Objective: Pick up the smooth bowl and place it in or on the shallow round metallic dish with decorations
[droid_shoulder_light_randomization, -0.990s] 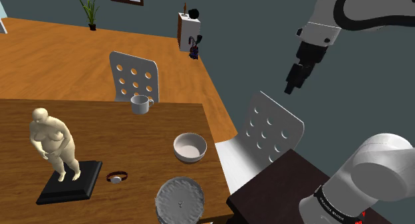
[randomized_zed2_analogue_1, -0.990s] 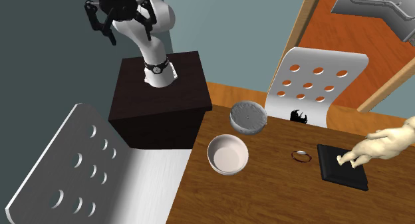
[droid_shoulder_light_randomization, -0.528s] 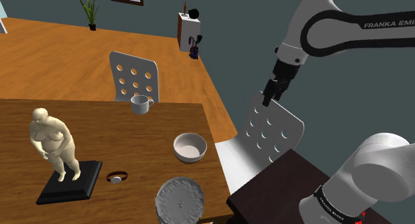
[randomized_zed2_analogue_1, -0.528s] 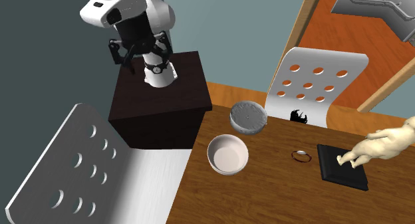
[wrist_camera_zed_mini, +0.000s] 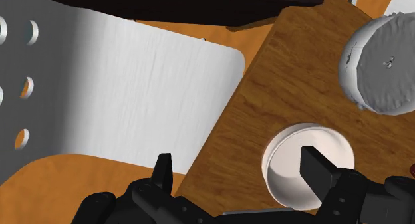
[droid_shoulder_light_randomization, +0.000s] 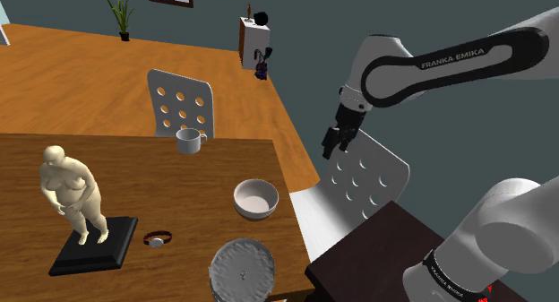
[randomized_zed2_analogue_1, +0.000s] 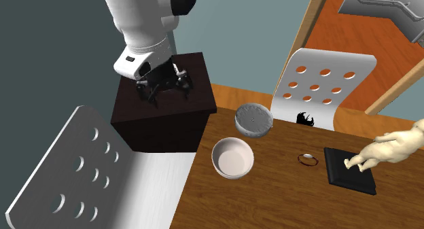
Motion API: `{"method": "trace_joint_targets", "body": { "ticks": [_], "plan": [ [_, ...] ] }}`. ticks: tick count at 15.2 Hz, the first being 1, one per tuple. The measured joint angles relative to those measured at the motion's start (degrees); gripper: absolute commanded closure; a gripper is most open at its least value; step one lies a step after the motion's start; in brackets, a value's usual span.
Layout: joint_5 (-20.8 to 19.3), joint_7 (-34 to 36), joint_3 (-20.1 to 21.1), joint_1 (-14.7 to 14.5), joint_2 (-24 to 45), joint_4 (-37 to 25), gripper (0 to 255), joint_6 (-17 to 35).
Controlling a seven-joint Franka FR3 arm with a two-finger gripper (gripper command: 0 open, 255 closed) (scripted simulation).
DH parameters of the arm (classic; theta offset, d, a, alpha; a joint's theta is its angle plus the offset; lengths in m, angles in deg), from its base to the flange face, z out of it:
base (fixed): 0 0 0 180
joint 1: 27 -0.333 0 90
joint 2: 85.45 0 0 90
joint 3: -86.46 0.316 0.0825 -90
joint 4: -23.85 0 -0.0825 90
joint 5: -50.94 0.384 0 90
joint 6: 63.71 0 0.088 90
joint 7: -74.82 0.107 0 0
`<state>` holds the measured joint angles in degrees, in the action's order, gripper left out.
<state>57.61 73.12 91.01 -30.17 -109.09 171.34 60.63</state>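
A smooth white bowl stands upright near the wooden table's edge. Beside it, nearer the stand, lies a shallow round grey dish with a patterned face. My black gripper hangs in the air over the white chair next to the table, well above the bowl and off to its side. In the wrist view the fingers stand wide apart with nothing between them; the gripper looks down at the bowl, partly behind one finger, and the dish.
The table also carries a pale figurine on a black base, a small bracelet-like ring and a white mug. One white perforated chair stands under the gripper, another at the table's far side. The dark stand is close by.
The arm has swung down and toward the shoulder view's left, bringing the gripper from high up to just above the near chair. The fingers stayed open; nothing on the table moved.
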Motion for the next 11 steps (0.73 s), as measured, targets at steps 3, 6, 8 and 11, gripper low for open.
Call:
{"method": "trace_joint_targets", "body": {
  "ticks": [3,6,8,11],
  "plan": [
    [1.5,1.0,1.3,-1.1,6.8,-1.3,0,5.9],
    [2.6,0.9,1.8,-1.6,13.3,-2.7,0,11.5],
    [3.4,1.1,2.3,-2.2,17.8,-4.0,0,15.0],
    [4.2,1.2,2.9,-2.7,25.0,-7.5,0,19.1]
  ]
}}
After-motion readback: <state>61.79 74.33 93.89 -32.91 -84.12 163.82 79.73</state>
